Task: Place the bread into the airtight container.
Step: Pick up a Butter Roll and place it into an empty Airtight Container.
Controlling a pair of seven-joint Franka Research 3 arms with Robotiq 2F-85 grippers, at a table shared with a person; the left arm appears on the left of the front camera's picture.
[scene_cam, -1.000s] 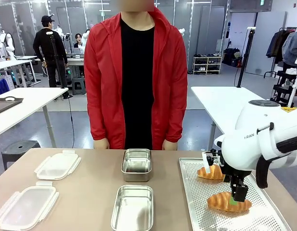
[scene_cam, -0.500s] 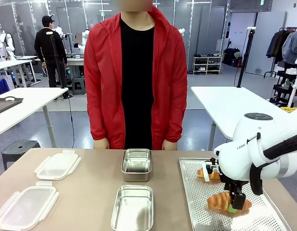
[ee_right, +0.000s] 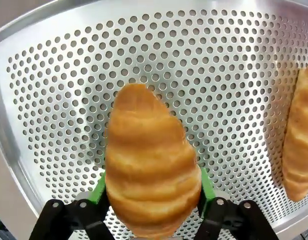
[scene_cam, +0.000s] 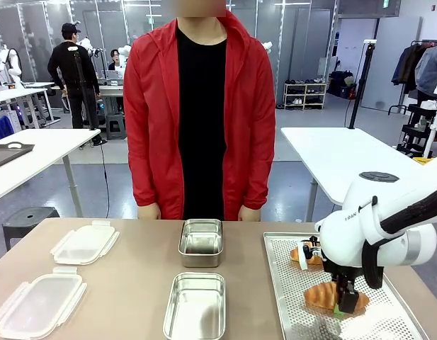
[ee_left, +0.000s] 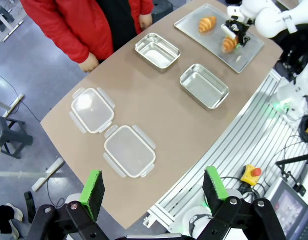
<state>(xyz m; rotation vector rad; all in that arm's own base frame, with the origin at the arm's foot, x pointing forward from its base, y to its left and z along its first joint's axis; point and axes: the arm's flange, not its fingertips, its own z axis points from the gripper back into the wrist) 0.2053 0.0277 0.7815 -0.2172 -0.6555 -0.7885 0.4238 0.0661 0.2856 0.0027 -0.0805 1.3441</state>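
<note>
Bread [ee_right: 151,160]: croissant lies on perforated tray [ee_right: 233,75], right jaws clamp both its flanks, lift and transfer pending; steel container [scene_cam: 195,304] left of tray stands empty; left jaws wide open, holding nothing.

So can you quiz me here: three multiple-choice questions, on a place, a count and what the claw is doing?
1. Where do the croissants lie? A on the perforated tray; B on bare tabletop; C in the person's hands.
2. How many steel containers are out? A one; B two; C four.
3. The right claw is: A open above a lid; B closed on the near croissant; C gripping a steel container.
Answers: 1 A, both rest on its holed sheet. 2 B, one behind the other. 3 B, green pads press the croissant's sides.
</note>
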